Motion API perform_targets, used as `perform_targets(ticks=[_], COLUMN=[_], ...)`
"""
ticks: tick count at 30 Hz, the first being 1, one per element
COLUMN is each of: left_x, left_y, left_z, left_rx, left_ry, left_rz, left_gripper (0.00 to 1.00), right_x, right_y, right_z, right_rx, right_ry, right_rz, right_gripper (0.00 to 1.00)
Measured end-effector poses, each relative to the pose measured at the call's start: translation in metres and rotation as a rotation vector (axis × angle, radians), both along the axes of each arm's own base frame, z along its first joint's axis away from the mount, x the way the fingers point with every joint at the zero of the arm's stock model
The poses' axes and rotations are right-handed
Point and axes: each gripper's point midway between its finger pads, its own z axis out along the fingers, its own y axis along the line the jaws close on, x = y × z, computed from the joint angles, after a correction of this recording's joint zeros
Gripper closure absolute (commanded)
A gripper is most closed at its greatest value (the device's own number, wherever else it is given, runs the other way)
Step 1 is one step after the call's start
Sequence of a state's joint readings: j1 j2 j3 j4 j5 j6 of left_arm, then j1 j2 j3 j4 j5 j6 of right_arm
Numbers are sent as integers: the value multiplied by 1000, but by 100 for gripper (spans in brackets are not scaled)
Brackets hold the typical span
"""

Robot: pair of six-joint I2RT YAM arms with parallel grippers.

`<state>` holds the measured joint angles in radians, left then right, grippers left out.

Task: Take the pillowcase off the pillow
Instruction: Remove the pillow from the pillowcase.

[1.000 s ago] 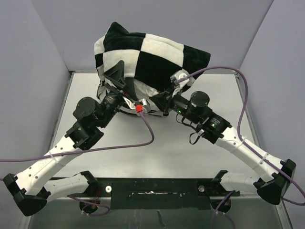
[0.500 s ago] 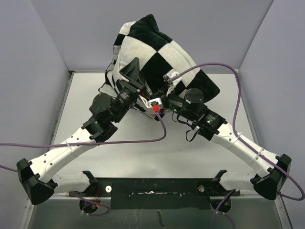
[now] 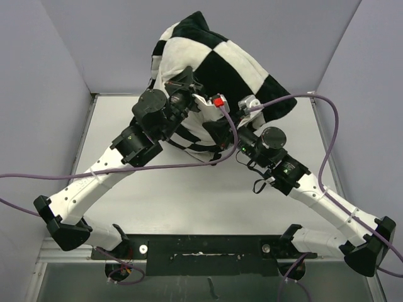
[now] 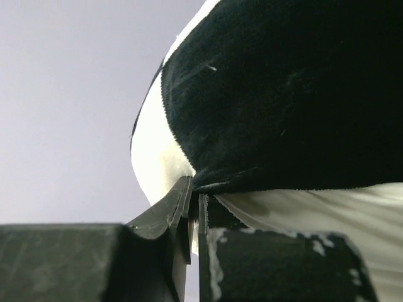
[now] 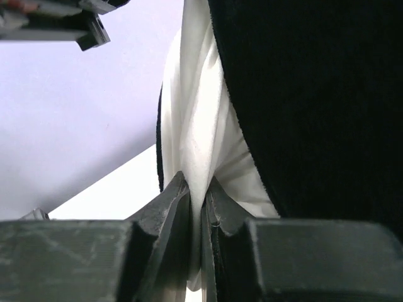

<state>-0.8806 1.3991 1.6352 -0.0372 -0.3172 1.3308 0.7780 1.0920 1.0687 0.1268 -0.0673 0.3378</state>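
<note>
The pillowcase (image 4: 283, 94) is plush, velvety cloth; the pillow (image 5: 200, 119) is smoother, wrinkled matt cloth.

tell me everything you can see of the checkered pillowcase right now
The pillowcase is a soft, plush-looking cover of large black and white squares, bulging and rumpled, evidently stuffed. It is held up over the far middle of the table, with one corner peaking on top. The left hand is shut on its black hem. The right hand pinches white fabric beside a black panel; whether that is its lining or the pillow, I cannot tell.
</note>
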Motion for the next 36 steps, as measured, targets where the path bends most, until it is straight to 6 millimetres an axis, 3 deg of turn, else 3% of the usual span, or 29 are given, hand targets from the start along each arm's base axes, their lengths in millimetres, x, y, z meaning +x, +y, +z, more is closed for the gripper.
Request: perform_targets(ticks=[3, 8, 12, 17, 21, 23, 28, 36], left_x=[5, 2, -4, -13, -22, -25, -30, -42], left_y=[16, 22, 29, 59, 86, 87, 76, 48], left_z=[-8, -18, -20, -11, -10, -13, -20, -23], left_rx=[-37, -46, -76, -144, -171, -169, -145, -148], left_ry=[75, 118, 154, 258, 334, 355, 384, 421], left_rz=[54, 63, 62, 138, 205, 207, 156, 18], left_gripper=[100, 100, 100, 100, 100, 100, 100, 100], right_x=[-1, 2, 1, 2, -15, -21, -27, -41], right_y=[3, -7, -4, 32, 68, 70, 42, -11], right_z=[-4, -13, -13, -13, -19, -30, -52, -51], right_rx=[-3, -20, -36, -80, -71, -56, -9, 29], right_ry=[-27, -36, -46, -64, -95, -96, -75, -64], right_rz=[2, -53, -57, -35, 18, 25, -35, -131], right_gripper=[100, 100, 100, 100, 100, 100, 100, 100])
